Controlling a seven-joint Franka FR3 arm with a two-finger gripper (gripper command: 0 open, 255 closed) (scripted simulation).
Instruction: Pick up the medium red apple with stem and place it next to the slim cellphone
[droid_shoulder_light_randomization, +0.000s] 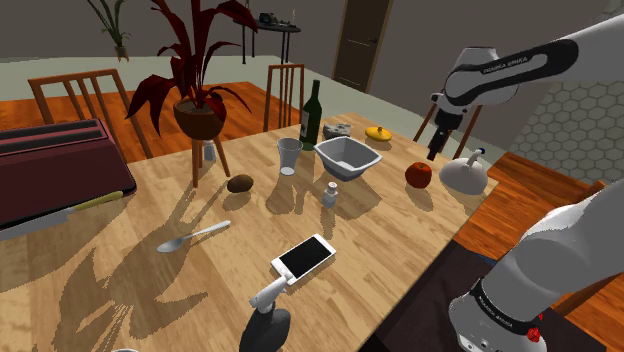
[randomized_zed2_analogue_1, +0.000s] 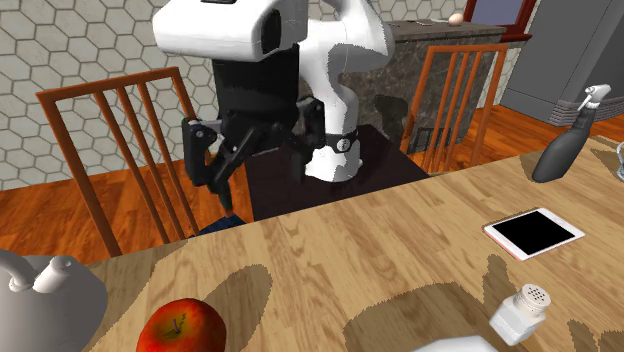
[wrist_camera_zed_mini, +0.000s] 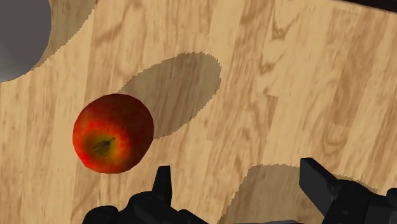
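Observation:
The red apple (droid_shoulder_light_randomization: 418, 174) with a short stem rests on the wooden table (droid_shoulder_light_randomization: 380, 235) near the edge at the shoulder view's right. In the second exterior view the apple (randomized_zed2_analogue_1: 181, 327) sits at the lower left. My black gripper (droid_shoulder_light_randomization: 437, 150) hangs open in the air above the apple and slightly off to one side. In the wrist view the apple (wrist_camera_zed_mini: 113, 133) lies outside the gap, beside one finger (wrist_camera_zed_mini: 163, 181), and the gripper (wrist_camera_zed_mini: 240, 184) holds nothing. The slim cellphone (droid_shoulder_light_randomization: 303, 256), white with a black screen, lies flat nearer the table's front edge; the second exterior view has the cellphone (randomized_zed2_analogue_1: 533, 232) at its right.
A white kettle (droid_shoulder_light_randomization: 466, 175) stands close beside the apple. A grey bowl (droid_shoulder_light_randomization: 347, 156), glass (droid_shoulder_light_randomization: 288, 155), dark bottle (droid_shoulder_light_randomization: 311, 117), salt shaker (droid_shoulder_light_randomization: 330, 194) and spoon (droid_shoulder_light_randomization: 193, 236) are spread over the table. A spray bottle (droid_shoulder_light_randomization: 268, 310) stands near the phone. Chairs (randomized_zed2_analogue_1: 130, 150) flank the table.

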